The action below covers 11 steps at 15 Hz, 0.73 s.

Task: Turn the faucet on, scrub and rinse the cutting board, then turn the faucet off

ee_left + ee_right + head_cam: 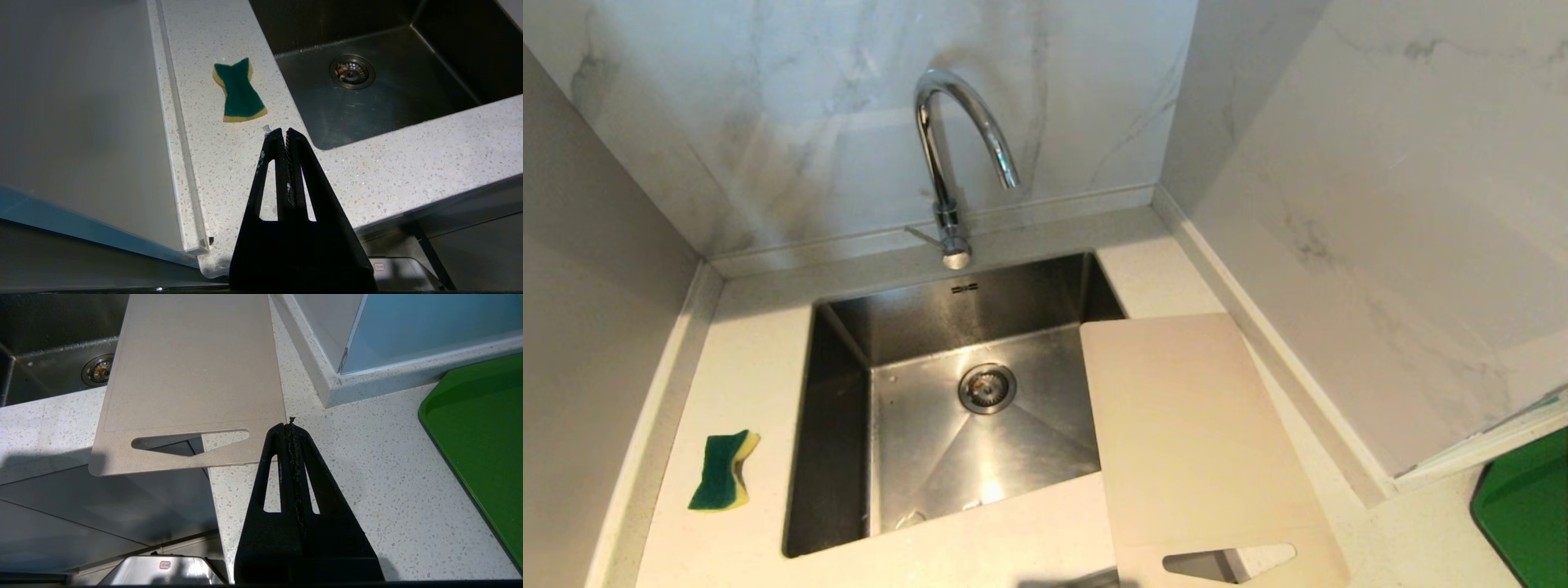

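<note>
The chrome gooseneck faucet [949, 167] stands behind the steel sink [931, 425], its thin lever at the base pointing left; no water runs. The pale beige cutting board [1192, 433] lies flat on the counter right of the sink, overlapping the sink's right edge, its handle cutout end overhanging the counter's front edge [192, 375]. Neither arm shows in the head view. My left gripper [284, 131] is shut and empty, held above the counter near its front edge, short of the sponge. My right gripper [289, 426] is shut and empty, beside the board's handle corner.
A green and yellow sponge [725, 471] [239, 93] lies on the counter left of the sink. A green tray [1527, 510] [482, 433] sits at the far right. Marble walls close in the back and right; a grey panel stands on the left.
</note>
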Tool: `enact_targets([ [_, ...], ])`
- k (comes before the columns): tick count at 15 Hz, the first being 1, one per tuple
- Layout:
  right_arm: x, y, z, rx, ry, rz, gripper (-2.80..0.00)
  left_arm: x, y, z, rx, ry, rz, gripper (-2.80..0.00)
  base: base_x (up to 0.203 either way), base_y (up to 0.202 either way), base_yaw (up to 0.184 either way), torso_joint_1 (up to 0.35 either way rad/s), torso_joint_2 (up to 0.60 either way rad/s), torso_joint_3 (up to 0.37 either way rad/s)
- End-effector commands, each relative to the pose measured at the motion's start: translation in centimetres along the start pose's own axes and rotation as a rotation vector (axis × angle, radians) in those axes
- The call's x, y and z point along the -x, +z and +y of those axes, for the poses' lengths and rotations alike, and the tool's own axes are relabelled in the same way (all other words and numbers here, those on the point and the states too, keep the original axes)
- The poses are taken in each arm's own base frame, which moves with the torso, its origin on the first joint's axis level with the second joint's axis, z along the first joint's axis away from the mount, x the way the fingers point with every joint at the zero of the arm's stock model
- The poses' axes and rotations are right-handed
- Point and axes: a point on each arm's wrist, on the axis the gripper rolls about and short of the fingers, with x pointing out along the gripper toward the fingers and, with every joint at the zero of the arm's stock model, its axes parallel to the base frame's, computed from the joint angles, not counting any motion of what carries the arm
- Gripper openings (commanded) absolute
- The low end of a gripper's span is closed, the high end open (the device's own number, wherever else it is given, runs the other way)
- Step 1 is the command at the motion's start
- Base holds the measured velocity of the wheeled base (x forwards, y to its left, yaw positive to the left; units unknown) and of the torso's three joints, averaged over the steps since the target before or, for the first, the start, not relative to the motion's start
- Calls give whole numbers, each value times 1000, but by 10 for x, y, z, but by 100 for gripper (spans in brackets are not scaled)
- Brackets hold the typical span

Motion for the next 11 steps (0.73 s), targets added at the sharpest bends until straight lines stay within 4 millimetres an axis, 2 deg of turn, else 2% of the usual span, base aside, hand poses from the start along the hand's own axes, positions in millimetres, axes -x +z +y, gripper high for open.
enact_targets([
  [1, 0, 0, 0, 0, 1, 1, -280, 0, 0, 0, 3, 0, 2, -280, 0, 0, 0, 0, 0, 0],
  [11, 0, 0, 0, -3, -1, 0, -280, 0, 0, 0, 4, 0, 1, -280, 0, 0, 0, 0, 0, 0],
])
